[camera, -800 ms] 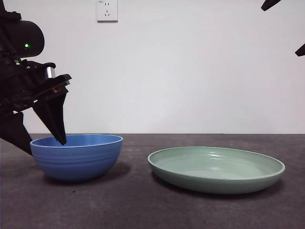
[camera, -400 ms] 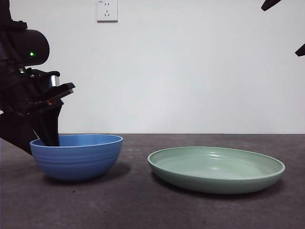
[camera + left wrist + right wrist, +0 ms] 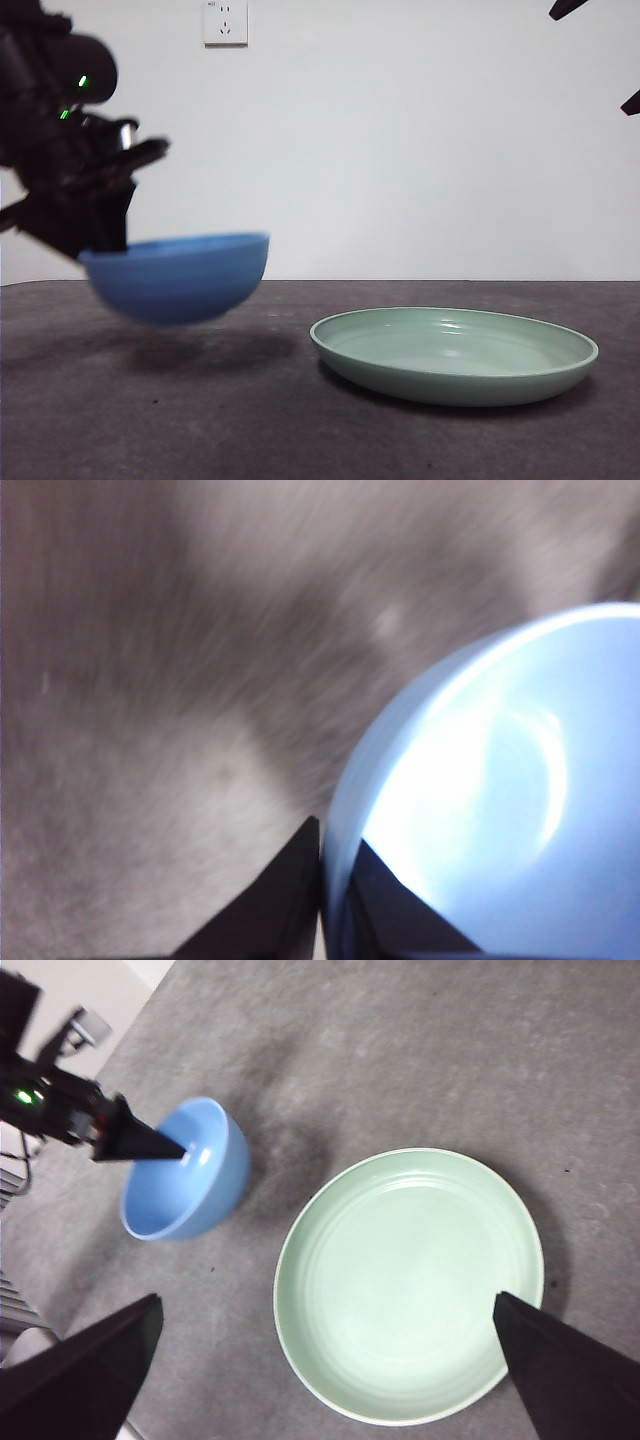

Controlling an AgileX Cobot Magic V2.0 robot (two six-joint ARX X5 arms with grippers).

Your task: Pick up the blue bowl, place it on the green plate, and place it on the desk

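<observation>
Left gripper [image 3: 322,880] has its jaws clamped on the bowl's wall, one jaw inside the rim and one outside, and there it goes; the bowl [image 3: 178,275] that sat on the desk [image 3: 300,430] half a second ago is now off it, hanging clear in the air with its shadow loose beneath, tilted a touch and smeared with motion; a second back the jaws were only dipping over the rim, so the grasp has been made and the lift is on. By my reckoning the pick-up is done and the carry across to the plate [image 3: 455,355] comes next; the plate lies on the desk to the side, well apart from the bowl and with nothing in it.

Right gripper [image 3: 330,1380] waits high above the plate with its jaws wide apart.

The bowl is deep and round, smooth medium blue, glossy inside where the light pools bright in the left wrist view; a thin wall held at one edge only, so it may swing or slip. The plate is broad, shallow, pale mint, with a raised rim and faint concentric rings; the desk is dark, matte, speckled and rough.
</observation>
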